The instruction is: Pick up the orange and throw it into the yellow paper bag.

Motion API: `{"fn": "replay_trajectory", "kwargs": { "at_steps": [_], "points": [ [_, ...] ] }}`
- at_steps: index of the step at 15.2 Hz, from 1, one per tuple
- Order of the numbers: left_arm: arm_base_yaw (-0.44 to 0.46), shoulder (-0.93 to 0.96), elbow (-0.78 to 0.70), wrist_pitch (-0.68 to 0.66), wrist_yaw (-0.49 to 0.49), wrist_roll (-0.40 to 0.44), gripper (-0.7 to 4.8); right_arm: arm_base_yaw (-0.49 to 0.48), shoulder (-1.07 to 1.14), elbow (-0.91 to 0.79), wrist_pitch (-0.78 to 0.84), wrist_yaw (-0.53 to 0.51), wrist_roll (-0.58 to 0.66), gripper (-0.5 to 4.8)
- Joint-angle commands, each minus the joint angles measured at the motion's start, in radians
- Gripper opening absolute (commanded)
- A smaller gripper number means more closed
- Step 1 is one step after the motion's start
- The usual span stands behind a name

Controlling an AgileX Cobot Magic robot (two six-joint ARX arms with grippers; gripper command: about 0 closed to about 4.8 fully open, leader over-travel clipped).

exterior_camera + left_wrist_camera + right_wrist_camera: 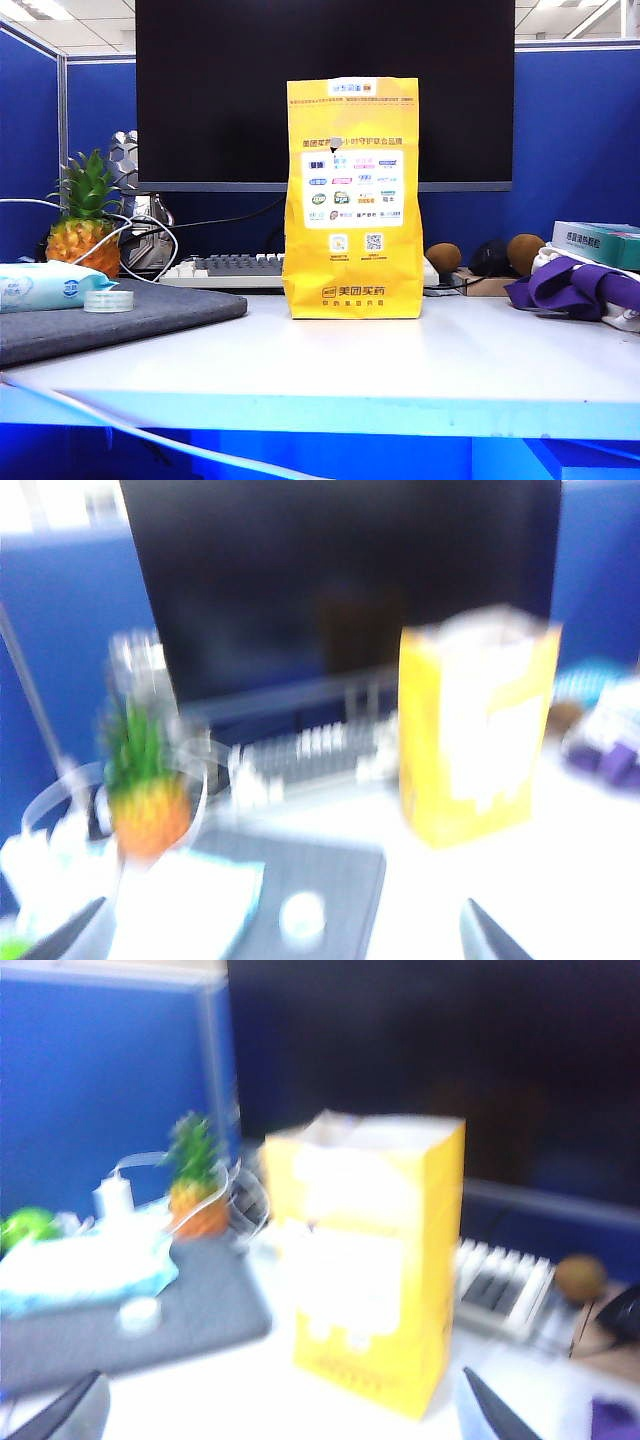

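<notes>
The yellow paper bag (352, 200) stands upright in the middle of the white table, its white logo panel facing the exterior view. The orange shows in no view. Neither gripper appears in the exterior view. In the blurred left wrist view my left gripper (284, 920) is open, its dark fingertips (70, 928) far apart with nothing between them, and the bag (475, 730) stands some way off. My right gripper (282, 1392) is also open and empty, with the bag (375, 1260) ahead of it and apart from it.
A small pineapple (85, 235), a wipes pack (40, 285) and a tape roll (108, 300) sit on or by a grey mat (150, 310) at the left. Behind the bag are a keyboard (225, 268) and monitor (325, 90). Brown fruits (443, 257) and purple cloth (575, 285) lie at the right.
</notes>
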Motion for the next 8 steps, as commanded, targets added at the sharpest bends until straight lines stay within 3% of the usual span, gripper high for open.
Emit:
{"fn": "replay_trajectory", "kwargs": {
  "at_steps": [1,4,8],
  "points": [
    [0.001,0.001,-0.087,-0.019,-0.171,0.021,4.79,0.000,-0.001,-0.096,0.112,0.034,0.001,4.79],
    [0.001,0.002,-0.186,0.056,-0.164,0.056,4.79,-0.002,0.000,-0.179,0.138,0.216,0.036,4.79],
    [0.001,0.001,-0.194,0.014,-0.161,0.056,4.79,-0.001,0.000,-0.184,0.055,0.231,0.042,4.79]
  ]
}}
